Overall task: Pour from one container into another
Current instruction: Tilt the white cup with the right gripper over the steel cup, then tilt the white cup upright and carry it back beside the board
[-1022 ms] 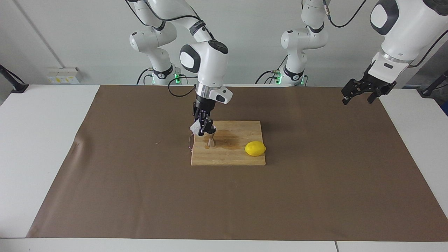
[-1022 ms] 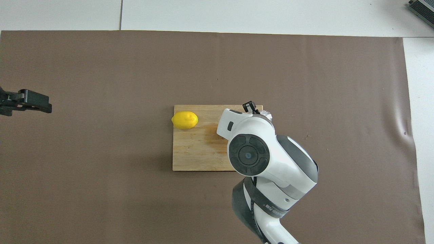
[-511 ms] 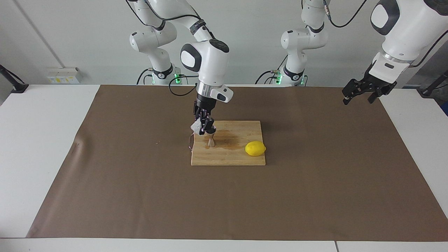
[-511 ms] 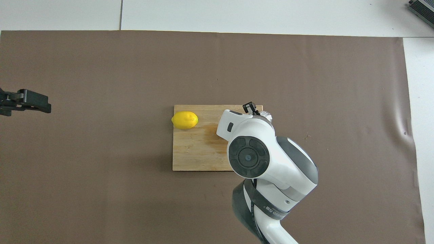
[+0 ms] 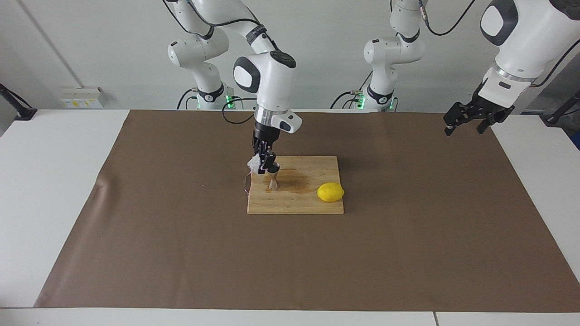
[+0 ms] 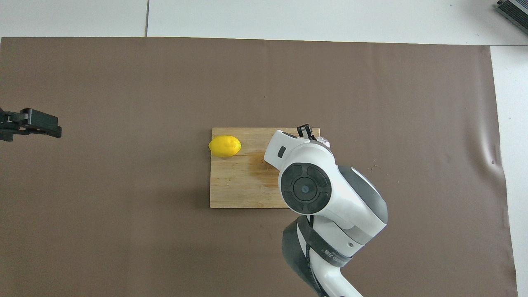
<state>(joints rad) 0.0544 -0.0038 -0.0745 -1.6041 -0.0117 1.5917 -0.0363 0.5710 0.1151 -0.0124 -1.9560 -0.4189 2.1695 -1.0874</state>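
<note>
Barely anything has moved since a second ago: my right gripper (image 5: 263, 164) stays clamped on the white cup (image 5: 252, 164), tilted over the jigger (image 5: 273, 182).

On the cutting board (image 5: 312, 203), the jigger stands near the right arm's end; the lemon (image 5: 330, 192) sits at the other end. What either vessel holds, I cannot tell. My left gripper (image 5: 468, 118) waits open over the brown mat (image 5: 408, 253), well clear of the board.

You're looking at two white Franka arms with rounded glossy shells and dark grey joint bands. Round black caps sit on the wrist joints, green lights glow at both bases, and black cables loop along the upper links. The left gripper (image 5: 469, 122) and the right gripper (image 5: 264, 159) are black, skeletal linkages under silver flanges
</note>
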